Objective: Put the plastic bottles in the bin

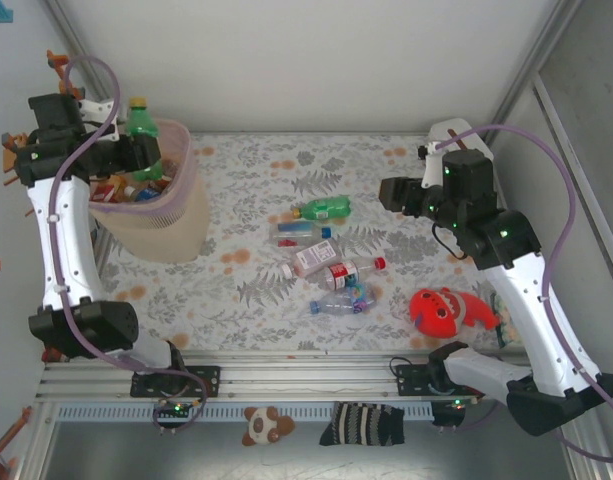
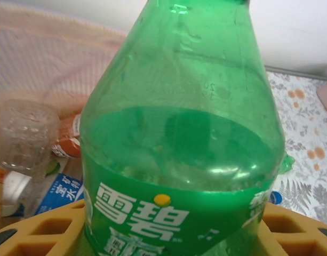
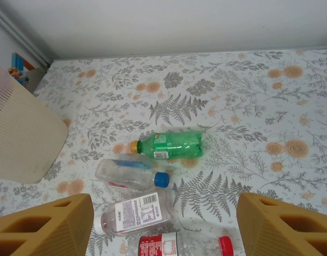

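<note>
Green bottle (image 2: 179, 133) clamped in left pincer (image 1: 141, 158) above bin (image 1: 181, 215) | right pincer (image 3: 163, 208) wide over loose bottles (image 1: 311, 262) on table (image 1: 386, 160) | advice: centre it over the opening, release low, so it cannot bounce off the rim

Left wrist view: green bottle (image 2: 179, 149) has a green label at the bottom of the frame with big white characters 雪碧. Smaller white characters under them are cut off. Faint embossed digits mid-bottle, can't read. Lower left: blue label (image 2: 59, 193), white characters, one looks like 水. Right wrist view: white-label bottle (image 3: 135, 214) has a barcode plus fine print, illegible. Red-label bottle (image 3: 176, 246) text too small.
</note>
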`<state>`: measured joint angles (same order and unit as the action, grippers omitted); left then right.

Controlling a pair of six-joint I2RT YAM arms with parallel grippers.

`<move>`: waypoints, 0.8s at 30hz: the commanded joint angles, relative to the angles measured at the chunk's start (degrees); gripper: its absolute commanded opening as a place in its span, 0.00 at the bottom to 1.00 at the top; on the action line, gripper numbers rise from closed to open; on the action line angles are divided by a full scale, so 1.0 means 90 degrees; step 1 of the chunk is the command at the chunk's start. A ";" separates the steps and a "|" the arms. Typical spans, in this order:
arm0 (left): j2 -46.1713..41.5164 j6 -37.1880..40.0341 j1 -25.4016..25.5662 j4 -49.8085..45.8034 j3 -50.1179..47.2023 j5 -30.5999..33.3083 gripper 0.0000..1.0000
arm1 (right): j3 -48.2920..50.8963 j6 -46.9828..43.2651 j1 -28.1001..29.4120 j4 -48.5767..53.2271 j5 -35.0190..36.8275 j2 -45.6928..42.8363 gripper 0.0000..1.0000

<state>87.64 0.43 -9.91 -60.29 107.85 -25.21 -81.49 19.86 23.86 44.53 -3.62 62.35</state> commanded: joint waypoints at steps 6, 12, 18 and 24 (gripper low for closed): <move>0.0596 0.0380 -0.0031 -0.0308 -0.0696 -0.0340 0.46 | -0.0278 -0.0053 -0.0001 -0.0077 -0.0086 0.0036 0.70; 0.1063 0.0522 -0.0031 -0.0249 -0.1064 -0.0238 0.47 | -0.0300 -0.0044 -0.0004 -0.0059 -0.0101 0.0041 0.70; 0.1586 0.0678 -0.0032 -0.0246 -0.1281 -0.0151 0.49 | -0.0291 -0.0023 -0.0004 -0.0060 -0.0116 0.0027 0.70; 0.1947 0.0724 -0.0032 -0.0208 -0.1448 0.0028 0.54 | -0.0262 -0.0026 0.0000 -0.0049 -0.0097 -0.0011 0.70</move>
<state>100.79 3.46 -9.80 -59.20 98.72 -31.97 -82.78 19.88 23.86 44.56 -4.03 62.67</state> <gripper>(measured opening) 0.538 0.704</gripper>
